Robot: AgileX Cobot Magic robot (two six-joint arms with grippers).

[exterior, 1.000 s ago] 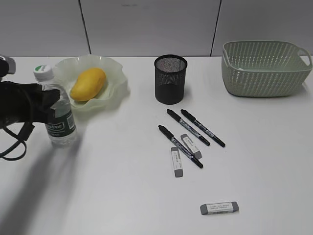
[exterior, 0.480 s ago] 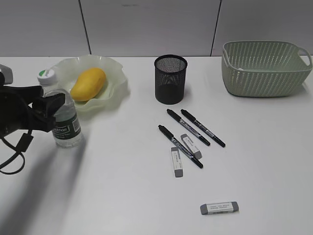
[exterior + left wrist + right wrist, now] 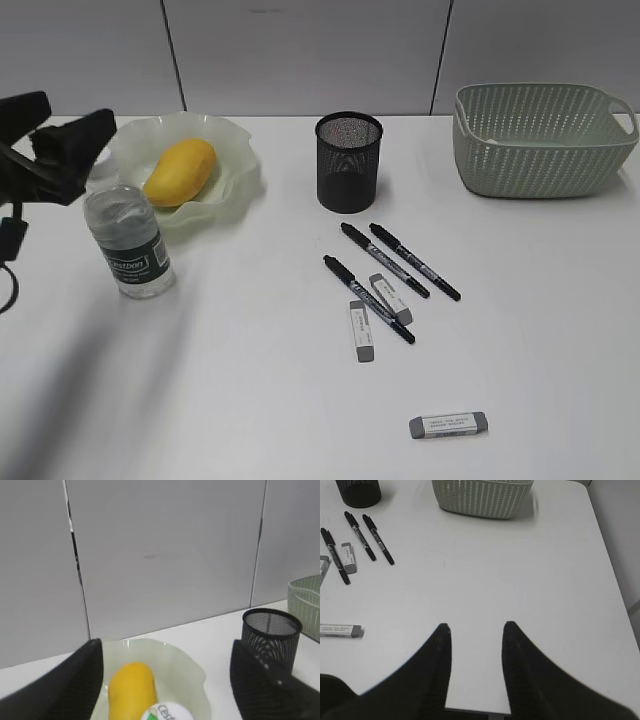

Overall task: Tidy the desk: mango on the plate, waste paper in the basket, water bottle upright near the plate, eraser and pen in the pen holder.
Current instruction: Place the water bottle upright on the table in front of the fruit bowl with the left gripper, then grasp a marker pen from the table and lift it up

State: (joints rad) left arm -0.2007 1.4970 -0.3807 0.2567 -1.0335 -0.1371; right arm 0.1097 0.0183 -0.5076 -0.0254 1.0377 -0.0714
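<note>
The water bottle [image 3: 130,248] stands upright on the desk [image 3: 250,400], just in front of the plate [image 3: 228,150]. The mango [image 3: 180,170] lies in the plate. My left gripper [image 3: 80,108] hangs open above the bottle, touching nothing; in the left wrist view the bottle cap [image 3: 167,713] shows low between the wide-apart fingers of that gripper [image 3: 165,650]. Three pens [image 3: 385,258] and two erasers [image 3: 361,330] lie mid-desk in front of the pen holder [image 3: 349,160]. The basket [image 3: 540,140] sits at the back right. My right gripper [image 3: 476,630] is open over bare desk. The waste paper is out of view.
One eraser [image 3: 448,425] lies apart near the front edge. The desk's right edge [image 3: 612,580] runs close to the right gripper. A grey panelled wall [image 3: 300,50] stands behind the desk.
The left gripper has opened and let go of the water bottle, then lifted up and back. The bottle now stands alone, slightly further right. The right arm has not moved.
</note>
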